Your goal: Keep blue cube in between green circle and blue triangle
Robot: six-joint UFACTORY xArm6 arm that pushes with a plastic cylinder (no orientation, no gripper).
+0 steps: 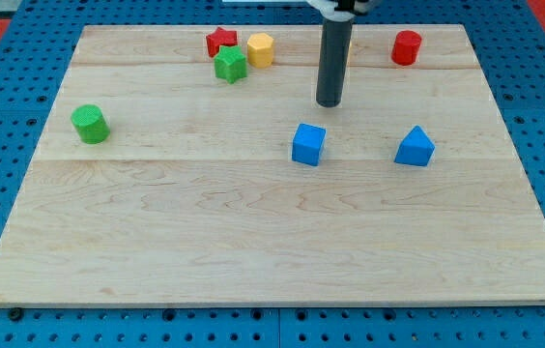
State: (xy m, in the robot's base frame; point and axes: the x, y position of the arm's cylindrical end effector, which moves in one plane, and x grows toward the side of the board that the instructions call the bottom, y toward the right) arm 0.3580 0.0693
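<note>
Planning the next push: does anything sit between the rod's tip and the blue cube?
No. My tip is just above the blue cube toward the view's top, with only bare board between them.

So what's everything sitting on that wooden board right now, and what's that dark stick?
green circle: one, green, near the view's left edge
blue cube: one, blue, middle of the board
blue triangle: one, blue, to the view's right of the cube
red star: one, red, view's top, left of centre
green star: one, green, just below the red one
yellow block: one, yellow, right beside the two stars
red cylinder: one, red, view's top right
wooden board: one, light wood, on a blue pegboard
rod: one, dark, upright; my tip sits just above the blue cube in the view, apart from it
</note>
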